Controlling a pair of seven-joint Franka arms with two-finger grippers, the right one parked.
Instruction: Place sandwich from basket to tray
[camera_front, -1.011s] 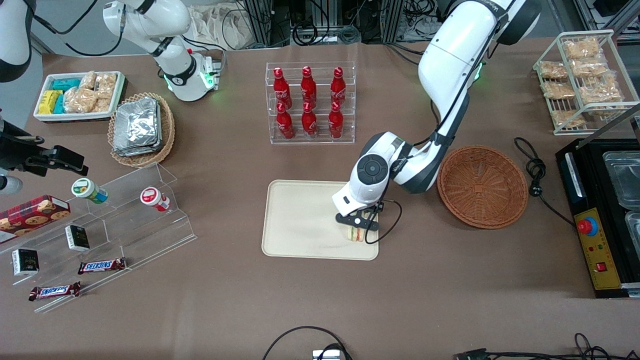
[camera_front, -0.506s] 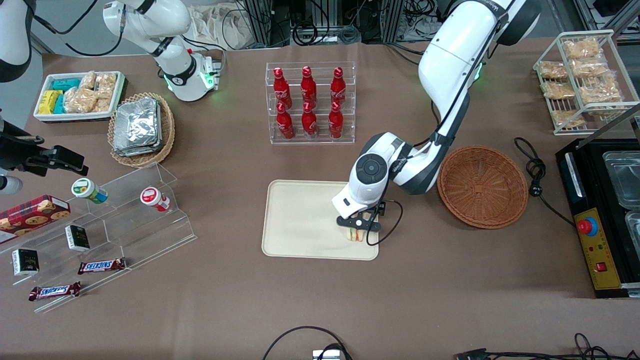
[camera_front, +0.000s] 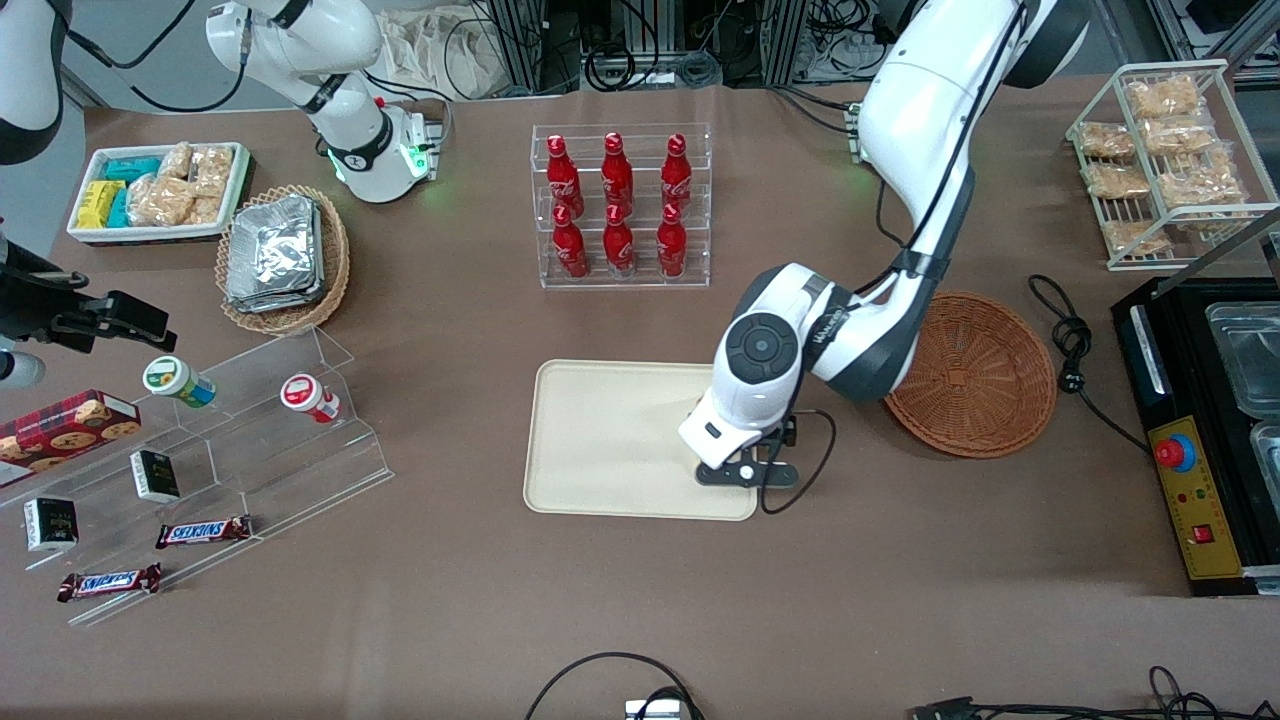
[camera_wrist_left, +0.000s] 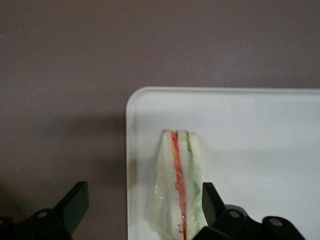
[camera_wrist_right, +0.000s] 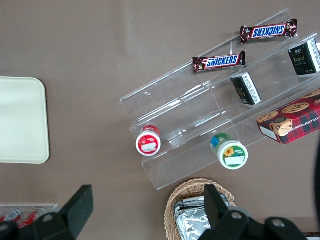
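Note:
The sandwich (camera_wrist_left: 180, 185), a clear-wrapped white wedge with red and green filling lines, lies on the cream tray (camera_wrist_left: 250, 125) close to its rounded corner. My left gripper (camera_wrist_left: 143, 190) hangs above it, open, with one black finger (camera_wrist_left: 75, 202) over the brown table and the other (camera_wrist_left: 210, 200) over the tray beside the sandwich. In the front view the gripper (camera_front: 745, 470) is over the tray's (camera_front: 600, 440) corner nearest the reddish-brown basket (camera_front: 985, 385), and the white wrist hides the sandwich. The basket holds nothing.
A clear rack of red bottles (camera_front: 620, 205) stands farther from the camera than the tray. A stepped acrylic shelf (camera_front: 250, 430) and a tan basket of foil packs (camera_front: 285, 258) lie toward the parked arm's end. A black box (camera_front: 1200, 430) and a cable (camera_front: 1070, 345) flank the basket.
The wrist has risen and shifted slightly toward the basket and the front camera. The sandwich, seen under the fingers before, is now covered by the hand in the front view.

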